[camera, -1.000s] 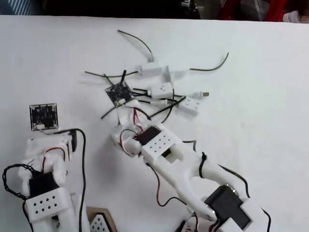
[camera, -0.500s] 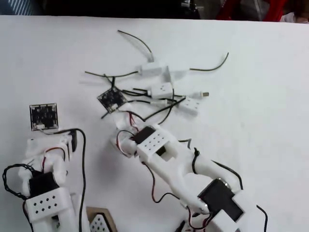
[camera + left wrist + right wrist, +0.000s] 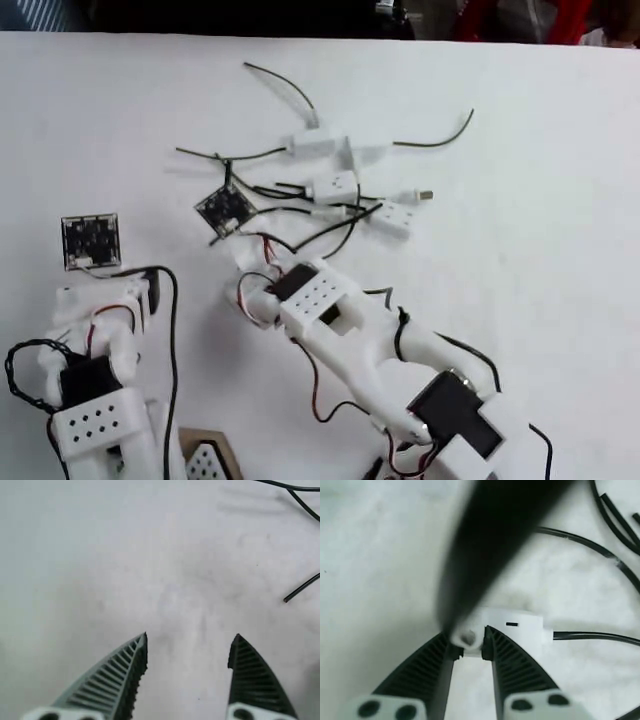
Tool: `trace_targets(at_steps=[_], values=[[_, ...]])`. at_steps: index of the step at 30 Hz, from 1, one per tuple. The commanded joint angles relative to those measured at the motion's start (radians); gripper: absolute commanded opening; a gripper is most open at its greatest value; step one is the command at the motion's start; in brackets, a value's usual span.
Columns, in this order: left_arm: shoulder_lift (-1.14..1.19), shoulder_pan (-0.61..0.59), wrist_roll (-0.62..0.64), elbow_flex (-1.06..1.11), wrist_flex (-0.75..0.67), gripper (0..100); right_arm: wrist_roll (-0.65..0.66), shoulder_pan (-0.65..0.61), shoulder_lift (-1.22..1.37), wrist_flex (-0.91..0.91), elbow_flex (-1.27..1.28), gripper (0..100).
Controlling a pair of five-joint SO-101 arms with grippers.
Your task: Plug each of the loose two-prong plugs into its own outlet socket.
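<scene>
Centrally in the high view, white rectangular socket and plug bodies [image 3: 335, 186] lie tangled with thin black cables [image 3: 430, 145] on the white table [image 3: 540, 150]. At lower centre, the right gripper [image 3: 470, 636] has its jaws nearly closed, pinching a small white plug [image 3: 515, 626]. The plug's body bears one short black slot mark, and a black lead leaves its side. At lower left, the left gripper [image 3: 189, 640] has its jaws spread wide over bare table, holding nothing, just below a black square module [image 3: 90, 240].
</scene>
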Motion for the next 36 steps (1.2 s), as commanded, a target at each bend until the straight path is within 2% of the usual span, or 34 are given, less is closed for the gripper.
trace_targets(at_steps=[1, 6, 14, 23, 29, 36], values=[[-0.025, -0.008, 0.006, -0.003, -0.008, 26, 0.009, -0.035, -0.041, 0.067, 0.009, 1.7], [-0.025, -0.008, 0.006, -0.002, -0.008, 26, 0.006, -0.016, -0.196, 0.199, 0.009, 1.7], [-0.025, -0.008, 0.005, -0.002, -0.008, 26, 0.005, 0.099, -0.532, 0.352, 0.011, 1.7], [-0.025, -0.008, 0.005, -0.002, -0.008, 26, 0.008, 0.282, -0.857, 0.389, 0.005, 1.8], [-0.025, -0.008, 0.005, -0.002, -0.008, 26, 0.009, 0.478, -0.872, 0.229, 0.011, 2.1], [-0.025, -0.008, 0.005, 0.0, -0.008, 26, 0.009, 0.633, -0.627, -0.025, 0.003, 2.1]])
